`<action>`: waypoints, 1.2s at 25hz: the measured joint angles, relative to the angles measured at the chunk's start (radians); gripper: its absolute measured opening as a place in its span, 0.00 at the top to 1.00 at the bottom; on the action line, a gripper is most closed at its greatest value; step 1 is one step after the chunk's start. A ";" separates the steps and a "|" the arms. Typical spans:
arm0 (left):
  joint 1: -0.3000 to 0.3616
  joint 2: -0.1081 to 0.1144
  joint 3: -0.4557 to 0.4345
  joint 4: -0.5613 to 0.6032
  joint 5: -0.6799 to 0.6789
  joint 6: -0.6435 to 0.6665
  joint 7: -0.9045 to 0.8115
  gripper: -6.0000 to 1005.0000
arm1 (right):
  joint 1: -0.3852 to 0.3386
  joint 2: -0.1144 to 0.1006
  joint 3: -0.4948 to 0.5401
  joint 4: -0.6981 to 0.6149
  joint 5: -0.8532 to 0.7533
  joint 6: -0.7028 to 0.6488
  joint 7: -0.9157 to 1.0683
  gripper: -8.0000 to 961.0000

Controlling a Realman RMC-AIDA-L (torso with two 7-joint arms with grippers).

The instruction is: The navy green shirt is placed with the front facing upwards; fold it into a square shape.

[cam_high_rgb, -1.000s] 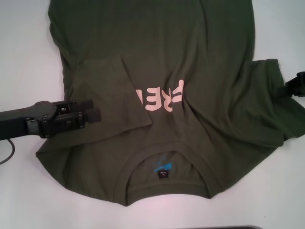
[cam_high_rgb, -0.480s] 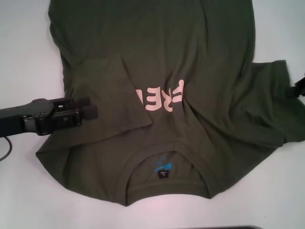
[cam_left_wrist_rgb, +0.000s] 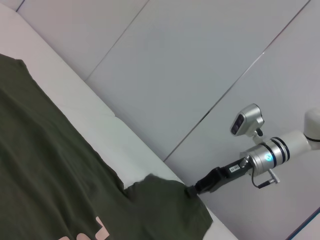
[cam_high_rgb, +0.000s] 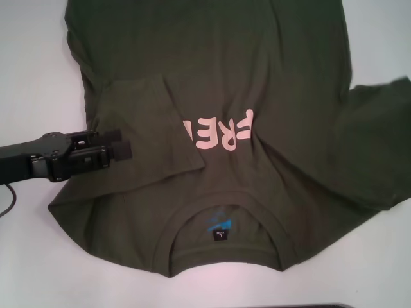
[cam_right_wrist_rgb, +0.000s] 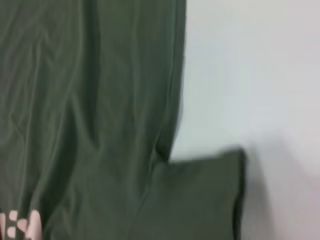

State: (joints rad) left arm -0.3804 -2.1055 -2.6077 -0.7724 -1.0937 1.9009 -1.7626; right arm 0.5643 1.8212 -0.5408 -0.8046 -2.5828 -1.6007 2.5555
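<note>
Across the centre of the head view, the navy green shirt (cam_high_rgb: 218,128) lies on the white table (cam_high_rgb: 32,64), left sleeve folded inward. Left gripper (cam_high_rgb: 119,144) hovers at frame left, fingers partly open. Right gripper (cam_left_wrist_rgb: 200,186) pinches the right sleeve's edge.

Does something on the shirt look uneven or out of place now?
Yes. The navy green shirt is lopsided: its left sleeve is folded inward over the lettering, while the right sleeve lies stretched outward.
</note>
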 joint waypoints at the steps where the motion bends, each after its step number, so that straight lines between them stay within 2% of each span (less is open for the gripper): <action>1: 0.000 0.000 0.000 0.000 0.000 0.000 0.000 0.39 | 0.000 -0.001 0.010 -0.004 0.000 -0.004 0.000 0.97; 8: 0.002 -0.001 0.000 0.000 0.000 0.003 0.000 0.39 | 0.015 -0.005 0.047 -0.022 0.005 -0.025 0.001 0.96; 17: 0.004 -0.002 0.000 0.000 0.000 0.017 0.000 0.39 | 0.074 0.002 0.076 -0.024 0.009 -0.020 0.003 0.94; 30: 0.011 -0.004 -0.017 -0.001 -0.001 0.018 0.000 0.39 | 0.147 0.041 0.062 0.019 0.084 -0.098 -0.006 0.93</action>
State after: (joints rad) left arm -0.3698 -2.1091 -2.6251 -0.7737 -1.0946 1.9189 -1.7625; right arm 0.7109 1.8621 -0.4791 -0.7856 -2.4986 -1.6985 2.5491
